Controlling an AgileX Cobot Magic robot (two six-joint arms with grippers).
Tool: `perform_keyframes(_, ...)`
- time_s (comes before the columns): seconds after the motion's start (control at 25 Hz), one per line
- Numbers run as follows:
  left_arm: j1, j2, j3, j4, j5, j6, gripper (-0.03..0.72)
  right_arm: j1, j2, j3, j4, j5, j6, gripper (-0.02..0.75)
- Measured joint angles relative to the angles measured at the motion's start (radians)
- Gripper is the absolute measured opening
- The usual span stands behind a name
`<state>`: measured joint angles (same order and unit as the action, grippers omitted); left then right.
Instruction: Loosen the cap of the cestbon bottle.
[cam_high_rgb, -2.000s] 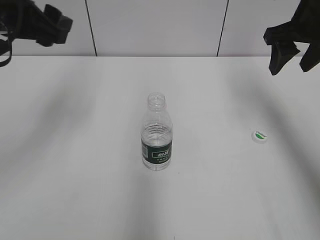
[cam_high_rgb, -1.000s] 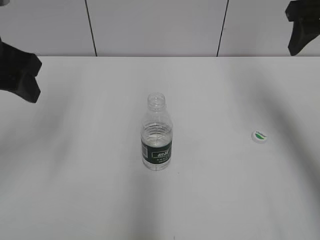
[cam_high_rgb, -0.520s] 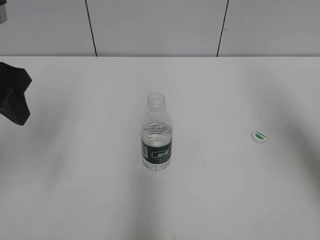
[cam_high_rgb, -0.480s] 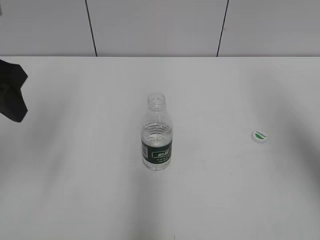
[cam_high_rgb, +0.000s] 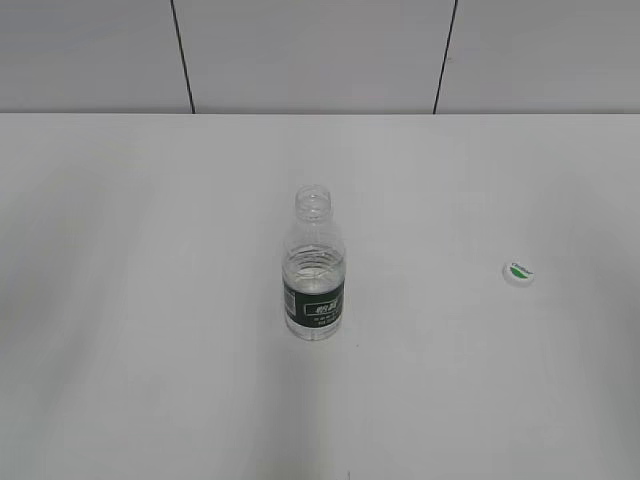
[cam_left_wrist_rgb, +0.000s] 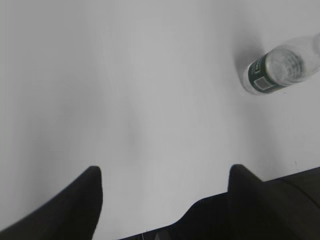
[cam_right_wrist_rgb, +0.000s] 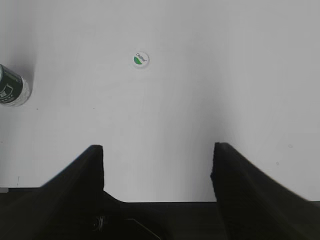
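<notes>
The cestbon bottle (cam_high_rgb: 315, 265) stands upright in the middle of the white table, its neck open with no cap on it. It also shows in the left wrist view (cam_left_wrist_rgb: 276, 71) at the upper right, and its base shows in the right wrist view (cam_right_wrist_rgb: 11, 90) at the left edge. The cap (cam_high_rgb: 518, 272) lies flat on the table to the bottle's right, green mark up; it also shows in the right wrist view (cam_right_wrist_rgb: 141, 59). My left gripper (cam_left_wrist_rgb: 165, 172) is open and empty above bare table. My right gripper (cam_right_wrist_rgb: 157, 150) is open and empty, well short of the cap. Neither gripper shows in the exterior view.
The white table (cam_high_rgb: 150, 350) runs back to a pale panelled wall (cam_high_rgb: 310, 50) with dark seams. A dark edge (cam_left_wrist_rgb: 300, 182) shows at the lower right of the left wrist view.
Both arms have drawn back out of the exterior view, the right one first, then the left at the left edge. The bottle and the cap have not moved.
</notes>
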<state>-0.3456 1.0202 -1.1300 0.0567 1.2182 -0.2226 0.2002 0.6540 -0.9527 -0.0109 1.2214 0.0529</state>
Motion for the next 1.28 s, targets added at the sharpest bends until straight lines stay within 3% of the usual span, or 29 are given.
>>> perform_keyframes(0.16,0.000,-0.137,0.048,0.012,-0.001,0.000,0.465,0.000,-0.127,0.071,-0.018,0.000,0.000,0.518)
perform_keyframes(0.64,0.000,-0.669,0.408,0.033,-0.054,0.038,0.463,0.000,-0.452,0.315,-0.029,-0.030,-0.071,0.518)
perform_keyframes(1.0,0.000,-0.979,0.550,0.032,-0.152,0.112,0.456,0.000,-0.659,0.428,-0.030,-0.128,-0.120,0.518)
perform_keyframes(1.28,0.000,-1.026,0.591,0.006,-0.161,0.151,0.433,0.000,-0.659,0.450,-0.025,-0.134,-0.122,0.518)
